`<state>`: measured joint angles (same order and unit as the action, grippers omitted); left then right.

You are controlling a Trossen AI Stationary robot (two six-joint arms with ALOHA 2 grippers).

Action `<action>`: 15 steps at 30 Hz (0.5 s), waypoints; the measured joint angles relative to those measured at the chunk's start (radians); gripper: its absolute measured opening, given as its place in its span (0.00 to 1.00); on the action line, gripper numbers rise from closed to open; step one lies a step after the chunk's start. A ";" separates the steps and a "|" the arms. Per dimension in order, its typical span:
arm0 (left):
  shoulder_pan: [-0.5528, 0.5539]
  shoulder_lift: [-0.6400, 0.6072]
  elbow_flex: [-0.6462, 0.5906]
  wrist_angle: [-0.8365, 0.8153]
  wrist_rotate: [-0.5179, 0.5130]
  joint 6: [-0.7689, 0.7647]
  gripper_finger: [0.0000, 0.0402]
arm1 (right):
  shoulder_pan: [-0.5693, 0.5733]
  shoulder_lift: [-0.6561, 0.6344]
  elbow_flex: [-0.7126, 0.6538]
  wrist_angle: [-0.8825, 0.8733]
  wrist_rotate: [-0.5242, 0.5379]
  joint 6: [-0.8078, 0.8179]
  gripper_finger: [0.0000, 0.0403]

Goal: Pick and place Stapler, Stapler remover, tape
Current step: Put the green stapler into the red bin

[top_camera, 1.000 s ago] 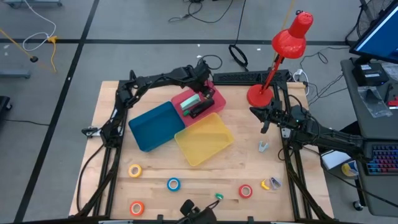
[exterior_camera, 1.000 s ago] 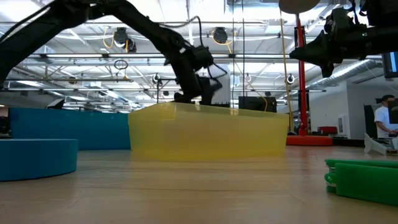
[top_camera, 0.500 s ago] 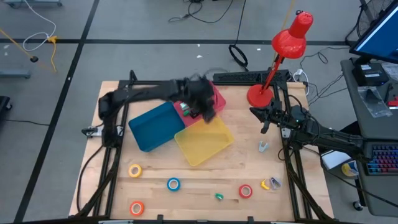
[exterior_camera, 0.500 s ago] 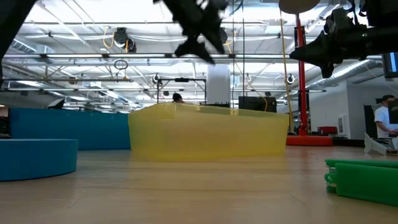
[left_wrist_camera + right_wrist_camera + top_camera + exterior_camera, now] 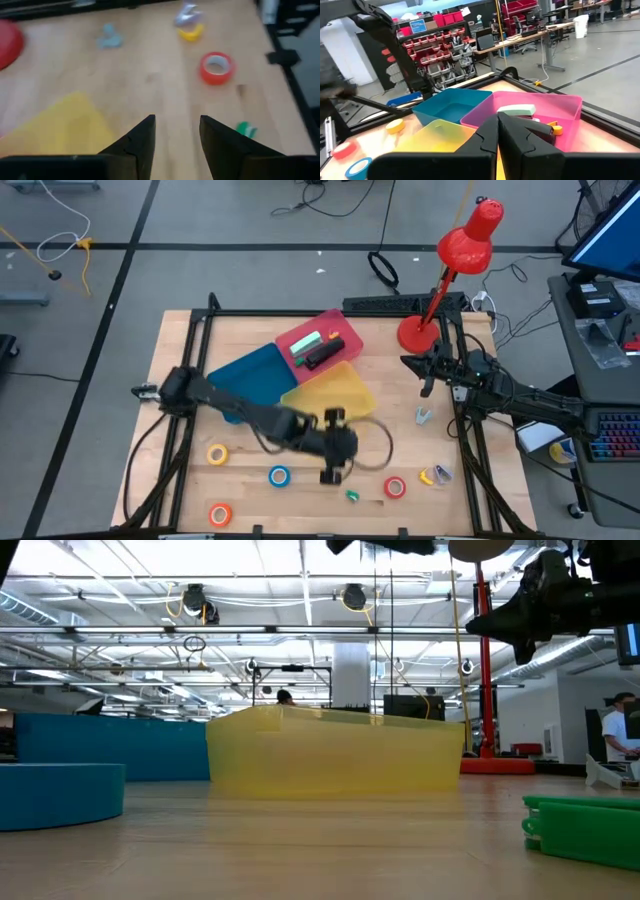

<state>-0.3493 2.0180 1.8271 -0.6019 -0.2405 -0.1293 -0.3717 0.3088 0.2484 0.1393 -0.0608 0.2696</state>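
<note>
My left gripper (image 5: pixel 333 472) hangs open and empty over the table's near middle; its own view (image 5: pixel 177 132) shows bare wood between the fingers. A red tape roll (image 5: pixel 395 486) (image 5: pixel 216 67) and a small green tool (image 5: pixel 352 496) (image 5: pixel 246 129) lie flat just beyond it. The blue roll (image 5: pixel 279 475), yellow roll (image 5: pixel 217 453) and orange roll (image 5: pixel 220 513) lie flat along the near edge. A black stapler (image 5: pixel 322 356) and a pale green item (image 5: pixel 305 340) lie in the pink bin (image 5: pixel 345 332). My right gripper (image 5: pixel 425 377) (image 5: pixel 498 131) waits shut at the right, above the table.
A blue bin (image 5: pixel 250 380) and a yellow bin (image 5: pixel 330 405) stand mid-table beside the pink one. A red desk lamp (image 5: pixel 420 332) stands at the far right. A pale grey item (image 5: pixel 424 415) and a yellow-and-grey item (image 5: pixel 436 474) lie at the right.
My left gripper has swung from the pink bin at the far side, over the yellow bin, toward the table's near edge, and now hangs by the red roll and green tool. The stapler stays in the pink bin.
</note>
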 joint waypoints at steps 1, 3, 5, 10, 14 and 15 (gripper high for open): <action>-0.012 0.018 0.000 0.016 0.002 -0.001 0.37 | 0.000 0.000 0.000 0.000 -0.007 0.005 0.00; -0.030 0.057 0.000 0.047 0.021 -0.016 0.36 | 0.000 0.000 0.000 0.000 -0.025 0.006 0.00; -0.040 0.097 0.000 0.084 0.060 -0.033 0.35 | 0.000 0.000 0.000 0.000 -0.045 0.006 0.00; -0.055 0.190 0.000 0.201 0.168 -0.039 0.35 | 0.000 0.000 0.000 -0.001 -0.049 0.006 0.00; -0.067 0.242 0.000 0.242 0.189 -0.039 0.37 | 0.000 0.000 0.000 -0.002 -0.049 0.010 0.00; -0.069 0.251 0.000 0.238 0.190 -0.039 0.38 | 0.000 0.000 0.000 -0.002 -0.049 0.012 0.00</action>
<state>-0.4186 2.2694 1.8268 -0.3636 -0.0501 -0.1684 -0.3717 0.3088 0.2485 0.1375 -0.1101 0.2817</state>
